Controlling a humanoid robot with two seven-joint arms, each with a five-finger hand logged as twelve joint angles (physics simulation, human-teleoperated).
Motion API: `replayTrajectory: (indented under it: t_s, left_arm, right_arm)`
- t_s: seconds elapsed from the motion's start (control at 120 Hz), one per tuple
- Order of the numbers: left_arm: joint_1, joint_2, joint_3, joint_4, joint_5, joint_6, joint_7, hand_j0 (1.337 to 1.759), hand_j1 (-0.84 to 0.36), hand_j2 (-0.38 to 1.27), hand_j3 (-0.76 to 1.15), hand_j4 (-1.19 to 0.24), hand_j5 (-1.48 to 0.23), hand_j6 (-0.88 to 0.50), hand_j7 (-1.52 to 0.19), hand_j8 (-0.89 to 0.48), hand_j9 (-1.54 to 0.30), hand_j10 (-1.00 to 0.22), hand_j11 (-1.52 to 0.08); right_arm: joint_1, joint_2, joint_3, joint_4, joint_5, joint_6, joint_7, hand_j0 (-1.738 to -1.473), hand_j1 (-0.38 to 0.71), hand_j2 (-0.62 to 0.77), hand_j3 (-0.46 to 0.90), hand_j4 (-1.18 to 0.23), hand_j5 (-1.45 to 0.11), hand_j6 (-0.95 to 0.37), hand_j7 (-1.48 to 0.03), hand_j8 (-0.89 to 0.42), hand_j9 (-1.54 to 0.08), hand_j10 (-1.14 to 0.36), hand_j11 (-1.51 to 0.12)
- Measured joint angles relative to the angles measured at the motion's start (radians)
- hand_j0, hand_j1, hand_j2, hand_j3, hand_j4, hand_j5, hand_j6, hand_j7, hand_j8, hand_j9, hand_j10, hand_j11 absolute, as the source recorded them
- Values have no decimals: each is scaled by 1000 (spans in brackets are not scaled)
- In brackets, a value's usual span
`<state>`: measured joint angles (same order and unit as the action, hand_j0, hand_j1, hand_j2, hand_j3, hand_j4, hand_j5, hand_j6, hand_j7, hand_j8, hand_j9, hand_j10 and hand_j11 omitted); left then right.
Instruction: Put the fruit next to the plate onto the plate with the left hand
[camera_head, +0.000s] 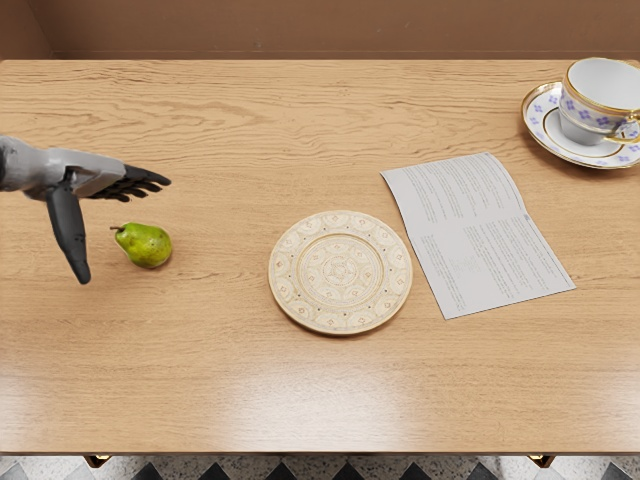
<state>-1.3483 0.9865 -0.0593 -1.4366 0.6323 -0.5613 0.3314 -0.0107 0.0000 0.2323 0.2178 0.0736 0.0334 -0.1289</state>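
The grey left hand (98, 184) hovers spread wide and empty, with its dark fingers flat and its thumb hanging down. The small green pear (146, 245) lies on the wooden surface (250, 140) just below its fingertips, stem pointing back toward the thumb. The round cream embossed plate (285, 275) sits well beyond the pear, bare.

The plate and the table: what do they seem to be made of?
The plate looks like cream glazed ceramic, judging by its embossed rings and soft sheen. The table looks like light varnished wood: grain lines run along it, though it may be veneer.
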Motion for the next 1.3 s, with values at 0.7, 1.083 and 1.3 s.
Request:
replayTrajectory:
  t_s: [0.7, 1.083, 1.3]
  left_arm:
    - [146, -163, 31, -11, 381, 349, 113, 1658, 349, 2, 0, -6, -1, -7, -1, -7, -1, -5, 0]
    - [152, -235, 31, 4, 391, 389, 212, 1658, 238, 21, 0, -100, -123, -101, -123, -101, -123, -99, -123]
    - [180, -251, 36, 3, 424, 469, 232, 1658, 150, 36, 0, -172, -218, -174, -218, -173, -218, -172, -218]
  right_arm:
    - [0, 0, 0, 0, 0, 0, -2, -1658, -318, -5, 0, -26, -34, -26, -34, -26, -34, -26, -34]
    - [0, 0, -1, 0, -1, 0, -2, -1658, -318, -5, 0, -26, -34, -26, -34, -26, -34, -26, -34]
    - [0, 0, -1, -1, -1, 0, -2, -1658, -317, -5, 0, -26, -34, -26, -34, -26, -34, -26, -34]
